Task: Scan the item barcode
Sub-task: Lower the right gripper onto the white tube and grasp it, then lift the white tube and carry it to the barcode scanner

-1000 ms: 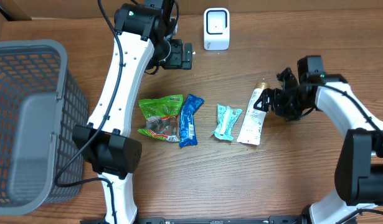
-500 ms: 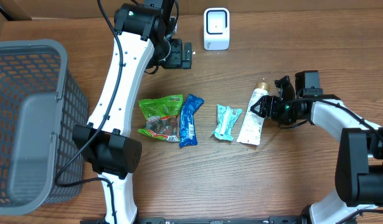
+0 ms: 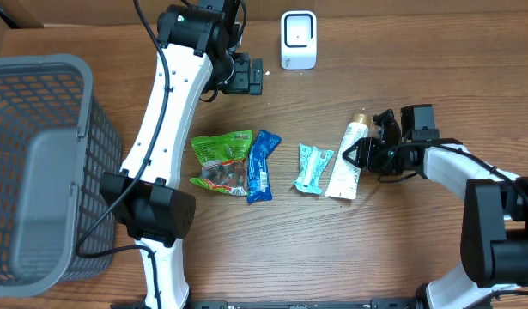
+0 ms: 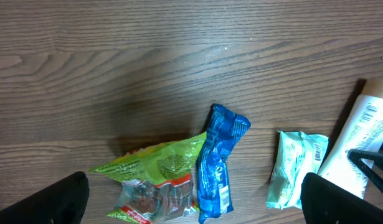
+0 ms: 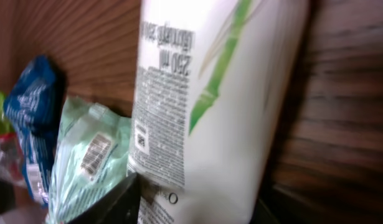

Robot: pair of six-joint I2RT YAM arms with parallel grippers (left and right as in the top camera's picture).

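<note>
Closest to the right wrist camera lies the white plastic tube (image 5: 228, 93), printed with a green bamboo stalk. Its small print reads "250 ml" above a block of text too fine to make out, with a small square code underneath. 2 dark fingertips (image 5: 116, 199) of the right gripper (image 3: 360, 150) sit on either side of the tube. From overhead, the jaws are partly closed and straddle the tube's upper half, just below its gold cap. Whether they actually pinch it I cannot tell.

The tube rests flat on the brown wooden table (image 3: 401, 240), at the right end of a row of 4 items. Just beside it is a pale mint foil packet (image 5: 85, 162) showing a barcode. Next come a blue crinkled packet (image 5: 29, 118) and a green snack bag (image 3: 221, 161), which touch each other.

Further back, the left gripper (image 3: 257, 77) hangs above bare wood with its jaws spread wide and nothing between them. The white boxy barcode scanner (image 3: 298, 39) stands upright near the table's far edge, well apart from the tube. A grey plastic mesh basket (image 3: 40, 77) fills the left side.
</note>
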